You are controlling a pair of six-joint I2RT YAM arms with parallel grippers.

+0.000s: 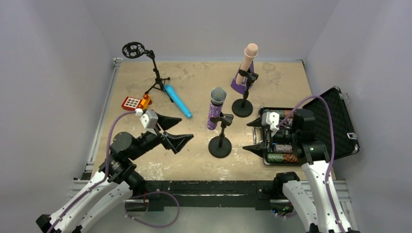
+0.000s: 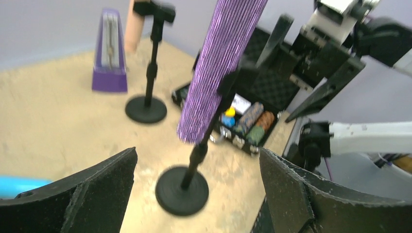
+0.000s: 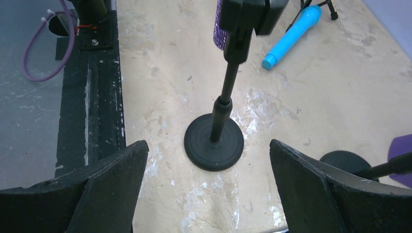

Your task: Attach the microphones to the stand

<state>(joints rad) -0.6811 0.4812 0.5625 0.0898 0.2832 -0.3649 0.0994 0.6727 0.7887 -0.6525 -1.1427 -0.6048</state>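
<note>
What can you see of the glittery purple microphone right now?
The glittery purple stick microphone with a grey mesh head sits head-up, slightly tilted, in the clip of the nearer black round-base stand mid-table. Its sparkly handle looks plastic; its lower end hangs free above the tan tabletop. Only the clip touches it.

White-and-black jointed arms (image 1: 77,204), looping purple cables (image 1: 111,135), left hand (image 1: 187,129) and right hand (image 1: 245,137) with broad black wedge fingers (image 2: 97,194).
</note>
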